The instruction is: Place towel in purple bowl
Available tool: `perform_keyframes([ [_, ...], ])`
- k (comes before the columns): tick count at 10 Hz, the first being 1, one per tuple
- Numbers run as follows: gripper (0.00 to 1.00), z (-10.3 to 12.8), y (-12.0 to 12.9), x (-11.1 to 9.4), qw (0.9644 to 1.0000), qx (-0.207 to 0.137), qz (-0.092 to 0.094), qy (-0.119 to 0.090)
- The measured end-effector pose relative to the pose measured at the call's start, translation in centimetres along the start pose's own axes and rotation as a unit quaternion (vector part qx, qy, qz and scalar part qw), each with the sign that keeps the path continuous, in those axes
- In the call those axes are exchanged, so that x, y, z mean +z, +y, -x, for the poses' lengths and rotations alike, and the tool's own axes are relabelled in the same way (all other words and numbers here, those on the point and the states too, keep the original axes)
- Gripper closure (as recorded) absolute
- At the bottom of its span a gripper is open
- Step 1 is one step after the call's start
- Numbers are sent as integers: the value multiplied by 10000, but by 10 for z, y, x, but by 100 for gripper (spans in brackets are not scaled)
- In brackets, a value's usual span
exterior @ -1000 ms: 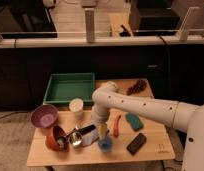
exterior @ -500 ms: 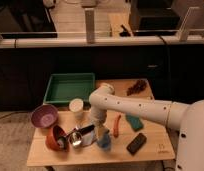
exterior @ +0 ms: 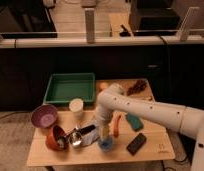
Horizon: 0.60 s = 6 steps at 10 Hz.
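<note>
Now my gripper [exterior: 102,134] hangs low over the front middle of the wooden table [exterior: 85,155], at the end of my white arm [exterior: 140,107] that reaches in from the right. I cannot tell whether it is open or closed. Just under it lies a small blue thing that seems to be a cup [exterior: 106,145], though I cannot tell if I touch it. The purple bowl [exterior: 44,116] stands at the left edge of the table, well apart from the blue thing. Between them are a red bowl [exterior: 56,138] and a silver can [exterior: 83,136] lying on its side. A white cup [exterior: 76,106] stands behind the can, and a green tray [exterior: 70,76] fills the back left part. Behind the table there is a dark low wall with a pale rail [exterior: 55,42] on top.
</note>
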Motion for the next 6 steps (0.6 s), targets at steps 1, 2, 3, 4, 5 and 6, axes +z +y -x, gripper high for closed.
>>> perform_keyframes([
  [1, 20, -7, 2, -5, 9999, 95, -88, -32],
  [2, 20, -11, 3, -9, 9995, 256, -195, -53],
  [3, 20, -11, 2, -11, 9991, 342, -252, -67],
  [4, 20, -11, 1, -14, 9985, 440, -320, -82],
  [5, 20, -10, 0, -20, 9978, 512, -407, -96],
  [6, 20, -9, -1, -27, 9972, 544, -492, -115],
])
